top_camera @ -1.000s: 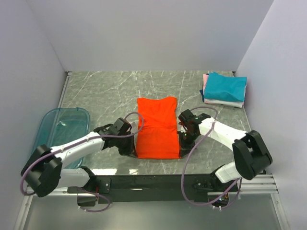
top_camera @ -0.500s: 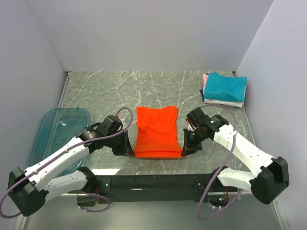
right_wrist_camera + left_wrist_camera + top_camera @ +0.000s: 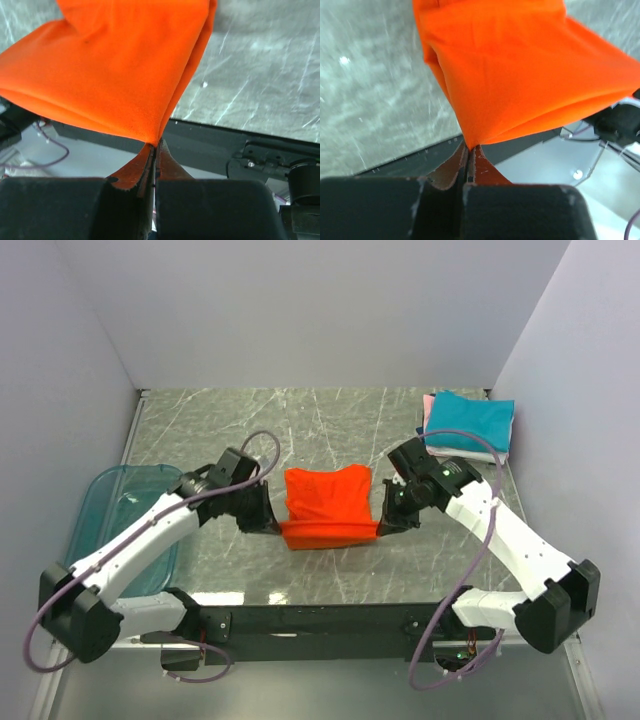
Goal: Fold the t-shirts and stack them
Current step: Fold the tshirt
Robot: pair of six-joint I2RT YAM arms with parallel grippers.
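On the marble table (image 3: 330,420), the orange-red t-shirt (image 3: 328,502) lies mid-centre with its near hem lifted; the folded stack (image 3: 468,425) sits at the far right. My left gripper (image 3: 469,150) and right gripper (image 3: 154,146) each pinch a hem corner by a sliver. I reckon uneven travel could tug one corner free and skew the fold.

Orange-red t-shirt (image 3: 328,505): mid-table, plain cloth. Its near edge is raised, the left corner pinched in my left pincer (image 3: 469,152) and the right corner in my right pincer (image 3: 154,149). The far part rests on the table. Far-right corner: folded stack, teal shirt (image 3: 470,423) on top, pink shirt (image 3: 429,405) and white shirt (image 3: 482,455) edges showing beneath.
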